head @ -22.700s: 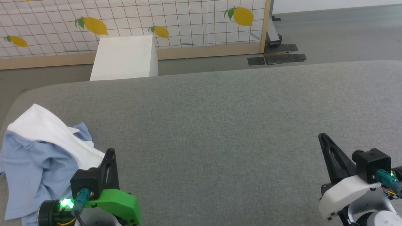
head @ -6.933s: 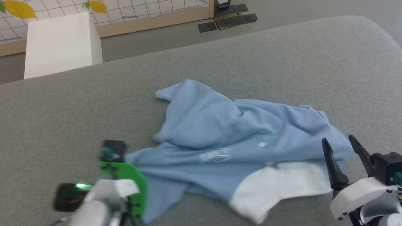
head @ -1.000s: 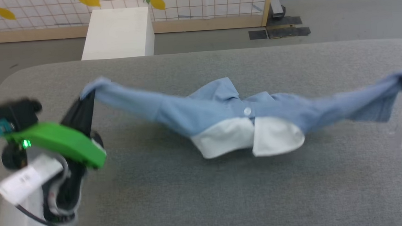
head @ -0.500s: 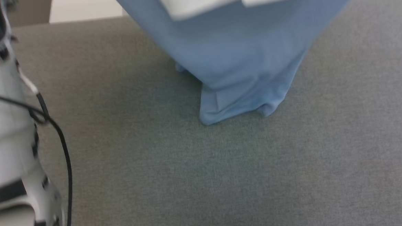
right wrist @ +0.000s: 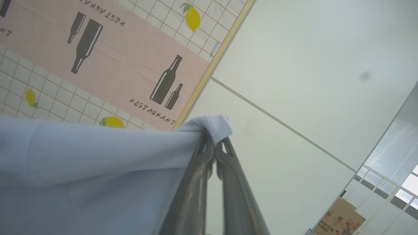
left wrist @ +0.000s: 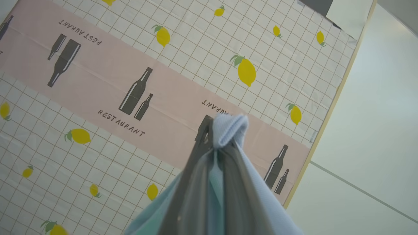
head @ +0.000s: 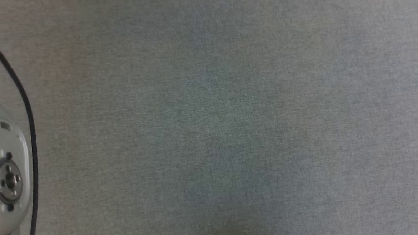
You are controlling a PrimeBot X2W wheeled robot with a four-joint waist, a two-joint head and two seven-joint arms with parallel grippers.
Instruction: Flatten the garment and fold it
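In the left wrist view my left gripper (left wrist: 216, 132) points up toward the patterned screen and is shut on a bunched edge of the light blue garment (left wrist: 230, 125), which drapes down past the fingers. My right gripper (right wrist: 215, 143) also points upward and is shut on another bunched edge. From there the garment (right wrist: 98, 156) spreads as a wide blue sheet to the left of that view. Collar, buttons and lettering are out of view. The head view looks at the bare grey padded surface (head: 231, 130).
A pale joint of my left arm (head: 4, 178) with a black cable (head: 28, 116) sits at the head view's left edge. Behind the grippers stand the lemon-and-bottle screen (left wrist: 130, 81), a white wall (right wrist: 310, 65), window blinds (right wrist: 395, 153) and a cardboard box (right wrist: 339, 217).
The head camera has tilted further down. The shirt, stretched low between both grippers a second ago and hanging with its hem on the surface half a second ago, has left the head view.
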